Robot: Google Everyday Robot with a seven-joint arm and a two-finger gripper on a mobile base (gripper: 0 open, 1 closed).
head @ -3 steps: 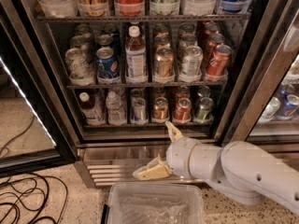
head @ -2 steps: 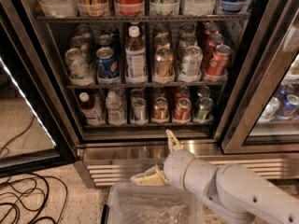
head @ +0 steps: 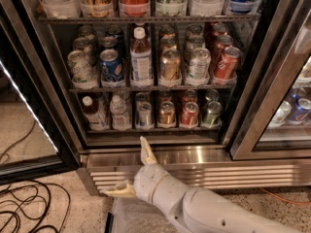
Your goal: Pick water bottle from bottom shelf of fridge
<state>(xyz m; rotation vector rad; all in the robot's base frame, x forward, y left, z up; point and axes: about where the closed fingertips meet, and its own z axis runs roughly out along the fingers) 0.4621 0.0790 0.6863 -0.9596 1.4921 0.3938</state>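
Tool point(head: 124, 167): spread wide apart, holding nothing, low in front of the fridge's point(head: 57, 97) louvred steel base point(head: 209, 171).
Fingers point(head: 146, 153): one points up at the bottom shelf point(head: 160, 128), the other points left.
Water bottle point(head: 118, 113): upright on the bottom shelf, above the tool and untouched, between a reddish-drink bottle point(head: 92, 113) and a silver can point(head: 145, 115).

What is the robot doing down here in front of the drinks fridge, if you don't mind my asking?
The robot's arm is reaching in from the lower right. Its gripper hangs low in front of the steel base of the fridge, fingers spread and holding nothing. The water bottle stands upright on the bottom shelf, second lane from the left, untouched. The pick has not yet happened.
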